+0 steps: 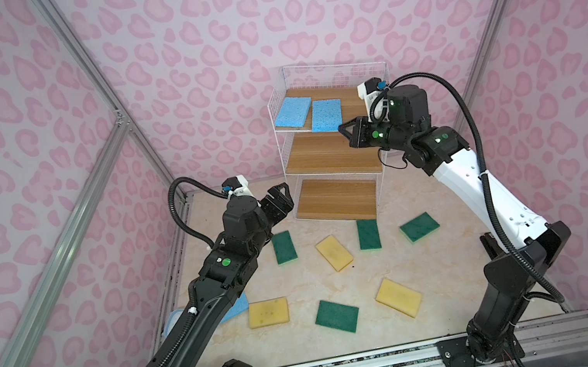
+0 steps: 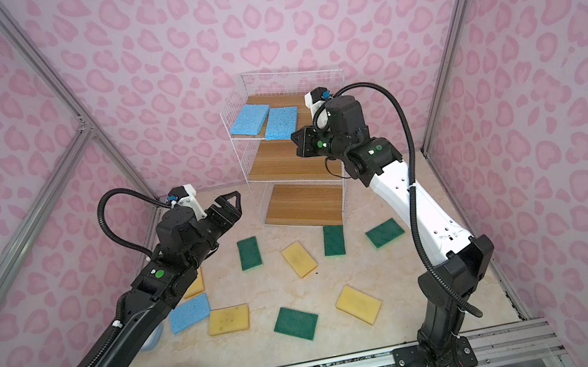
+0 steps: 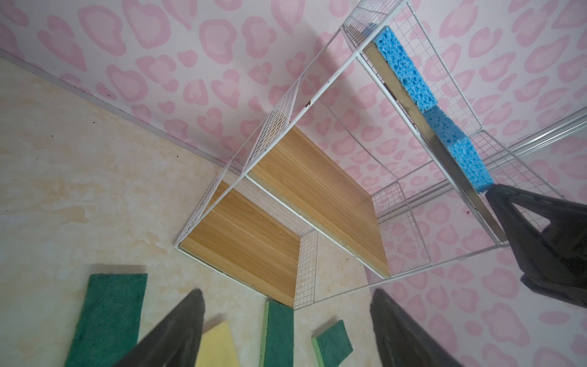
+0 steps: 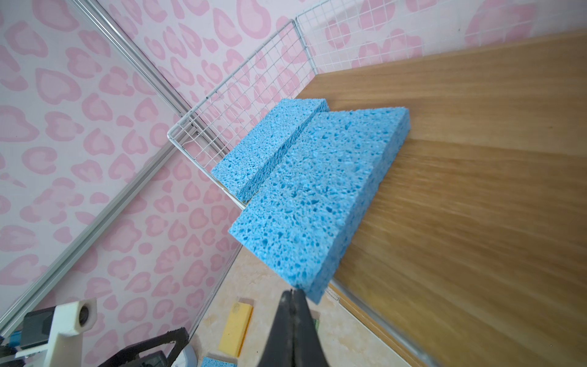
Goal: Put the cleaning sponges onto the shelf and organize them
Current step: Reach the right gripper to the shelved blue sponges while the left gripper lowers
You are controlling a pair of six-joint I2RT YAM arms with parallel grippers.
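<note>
Pink walls; two speckled blue rectangular sponges [image 1: 293, 112] on white wire shelf [image 1: 331, 147], nine more [image 2: 295, 323] on table [image 2: 383, 279]; left pincer [image 1: 282, 201] spread, right pincer [image 1: 341, 128] closed, both empty.

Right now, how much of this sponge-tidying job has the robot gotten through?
Done: two blue sponges lie on the shelf, on its top board. In hand: nothing is held; the shut right gripper sits at the corner of the nearer one, which overhangs the front edge, and the open left gripper is empty. Left: a third blue sponge, four yellow sponges and four green sponges on the table.
</note>
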